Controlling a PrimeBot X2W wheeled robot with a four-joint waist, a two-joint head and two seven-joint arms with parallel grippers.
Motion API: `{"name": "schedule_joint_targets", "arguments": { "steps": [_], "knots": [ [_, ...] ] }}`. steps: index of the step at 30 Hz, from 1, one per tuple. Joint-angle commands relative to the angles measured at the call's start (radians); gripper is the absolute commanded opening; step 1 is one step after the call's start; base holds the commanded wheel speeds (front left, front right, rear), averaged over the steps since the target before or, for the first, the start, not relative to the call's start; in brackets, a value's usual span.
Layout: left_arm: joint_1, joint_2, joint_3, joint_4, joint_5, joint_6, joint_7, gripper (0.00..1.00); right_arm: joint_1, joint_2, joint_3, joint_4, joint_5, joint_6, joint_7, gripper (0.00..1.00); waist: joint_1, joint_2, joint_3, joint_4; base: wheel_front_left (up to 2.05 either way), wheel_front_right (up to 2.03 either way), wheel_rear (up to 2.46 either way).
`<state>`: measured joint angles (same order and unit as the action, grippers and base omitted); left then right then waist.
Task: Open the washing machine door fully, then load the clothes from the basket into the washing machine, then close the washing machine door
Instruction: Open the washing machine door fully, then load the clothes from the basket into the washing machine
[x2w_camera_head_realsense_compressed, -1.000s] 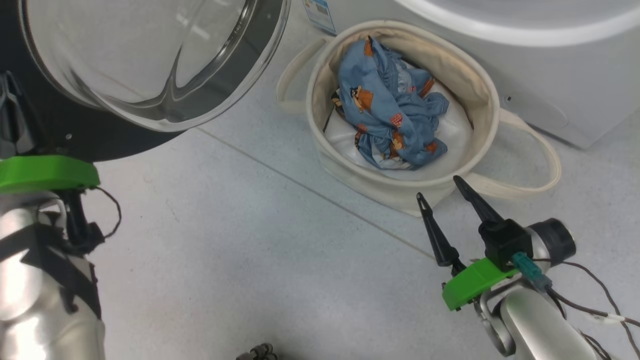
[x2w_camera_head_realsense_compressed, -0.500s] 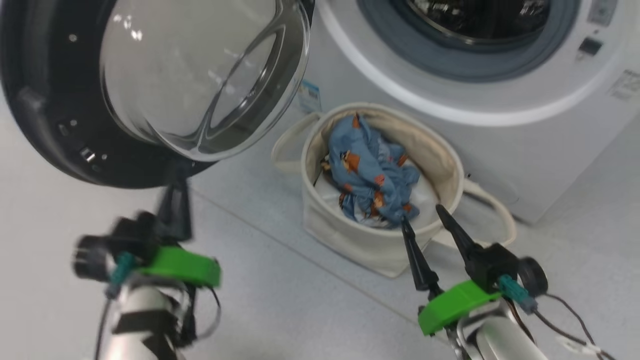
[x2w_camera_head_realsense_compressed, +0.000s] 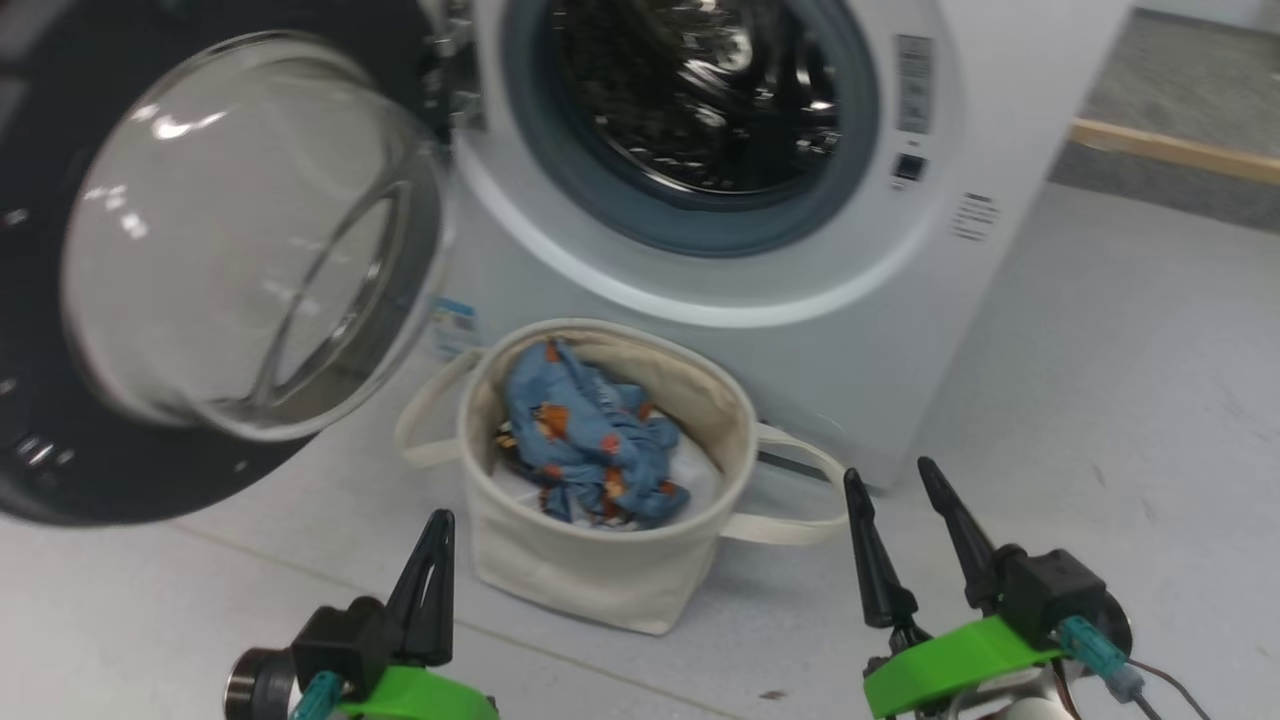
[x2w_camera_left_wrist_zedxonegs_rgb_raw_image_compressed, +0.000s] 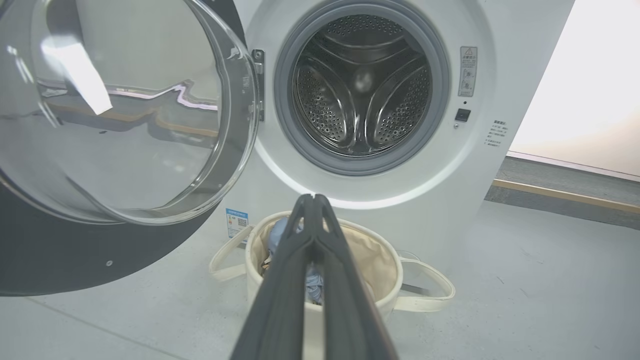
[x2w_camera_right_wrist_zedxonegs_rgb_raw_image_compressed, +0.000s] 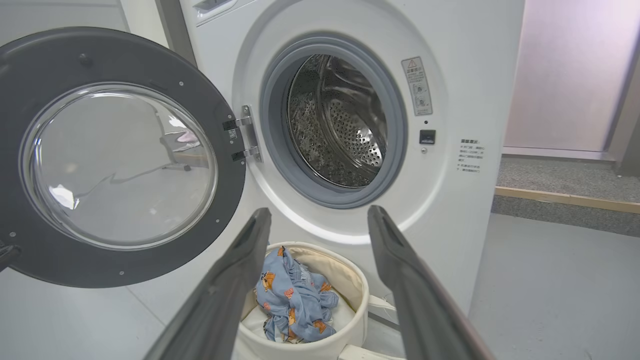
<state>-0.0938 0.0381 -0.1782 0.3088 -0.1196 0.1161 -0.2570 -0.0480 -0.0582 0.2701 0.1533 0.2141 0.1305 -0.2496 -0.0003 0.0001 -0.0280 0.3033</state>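
Left gripper (x2w_camera_head_realsense_compressed: 438, 520): low on the robot's left, above the floor (x2w_camera_head_realsense_compressed: 1100, 400), short of the basket's left side; jaws pressed together on nothing.
Right gripper (x2w_camera_head_realsense_compressed: 888, 470): low on the robot's right, above the floor near the basket's right loop handle; jaws wide apart, holding nothing.
Basket (x2w_camera_head_realsense_compressed: 600, 580): cream canvas tub, upright on the floor just in front of the washing machine, below the drum opening.
Clothes (x2w_camera_head_realsense_compressed: 585, 440): crumpled blue fabric with orange figures, inside the basket, lying on a white bundle (x2w_camera_head_realsense_compressed: 700, 478).
Washing machine (x2w_camera_head_realsense_compressed: 850, 330): white front-loader; steel drum (x2w_camera_left_wrist_zedxonegs_rgb_raw_image_compressed: 360, 85) in full view inside its grey rubber ring.
Washing machine door (x2w_camera_head_realsense_compressed: 60, 480): swung out to the left on its hinge, glass bowl bulging towards the robot.
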Motion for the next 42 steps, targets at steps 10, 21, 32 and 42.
{"name": "schedule_joint_targets", "arguments": {
  "steps": [10,21,32,42],
  "knots": [
    [0.016,0.012,0.025,-0.106,-0.042,0.032,-0.005,0.00,-0.020,0.008,-0.066,-0.077,0.006,0.000,-0.012,1.00,0.0003,-0.0001,0.036,-0.201,0.00,0.00,0.00],
    [0.028,0.012,0.032,-0.132,-0.036,0.033,-0.005,1.00,-0.035,0.008,-0.124,-0.055,0.016,0.000,-0.012,1.00,0.0003,-0.0001,0.072,-0.237,0.00,0.00,0.00],
    [0.031,0.012,0.035,-0.130,-0.052,0.034,-0.005,1.00,-0.045,0.008,-0.135,-0.014,-0.018,0.000,-0.012,1.00,0.0003,-0.0001,0.086,-0.246,0.00,0.00,0.00],
    [0.025,0.012,0.024,-0.110,-0.015,0.065,-0.005,1.00,-0.053,0.008,-0.128,-0.001,-0.017,0.000,-0.012,1.00,0.0003,-0.0001,0.091,-0.244,0.00,0.00,0.00]
  ]
}}
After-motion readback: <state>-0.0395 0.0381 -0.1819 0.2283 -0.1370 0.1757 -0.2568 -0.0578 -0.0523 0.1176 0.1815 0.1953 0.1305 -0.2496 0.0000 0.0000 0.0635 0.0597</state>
